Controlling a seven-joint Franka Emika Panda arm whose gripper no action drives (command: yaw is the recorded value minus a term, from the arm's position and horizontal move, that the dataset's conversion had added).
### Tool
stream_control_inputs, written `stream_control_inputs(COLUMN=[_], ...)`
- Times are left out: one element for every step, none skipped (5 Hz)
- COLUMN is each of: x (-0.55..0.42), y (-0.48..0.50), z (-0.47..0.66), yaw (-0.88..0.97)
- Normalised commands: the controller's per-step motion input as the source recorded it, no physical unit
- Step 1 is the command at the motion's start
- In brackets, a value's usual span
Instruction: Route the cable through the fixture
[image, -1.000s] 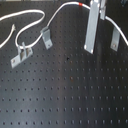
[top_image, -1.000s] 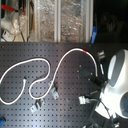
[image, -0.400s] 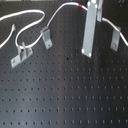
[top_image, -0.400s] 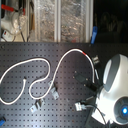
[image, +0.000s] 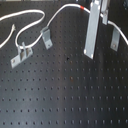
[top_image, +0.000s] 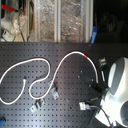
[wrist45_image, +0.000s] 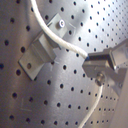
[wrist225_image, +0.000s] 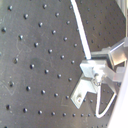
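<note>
The cable (image: 30, 17) lay in loops on the black perforated board (image: 65, 95), and in the first exterior view it ran from about nine o'clock of the frame across toward one o'clock, where its red band (image: 80, 7) sat just beside the flat grey bar (image: 93, 30) hanging under the arm. In the second exterior view the same cord (top_image: 47, 75) curled over the left half of the board and climbed to the red band (top_image: 88, 55) at roughly one o'clock of its last bend, close to the white body of the arm (top_image: 117, 87). The gripper (wrist45_image: 102, 65) showed in the first wrist view with the cord's end section passing through it, and it seemed closed on the cord, though its fingertips were not plainly seen. From there the cord's long axis led away over a bracket (wrist45_image: 42, 47) bolted to the board, hanging above that fixture's upper edge. Two more brackets (image: 46, 37) (image: 21, 54) stood near the loops. No containers appeared on the board; clear bins (top_image: 60, 20) behind it were too blurred to read.
</note>
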Motion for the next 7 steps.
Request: stream_control_inputs(x=[-0.009,0.004,-0.138,-0.136,-0.105,-0.085,-0.078], y=[-0.143,0.009,0.298,0.290,0.093,0.033,0.172], z=[0.50,0.00,0.13,0.20,0.07,0.14,0.28], yaw=[-0.41,0.00,-0.36,-0.39,-0.25,-0.38,-0.65])
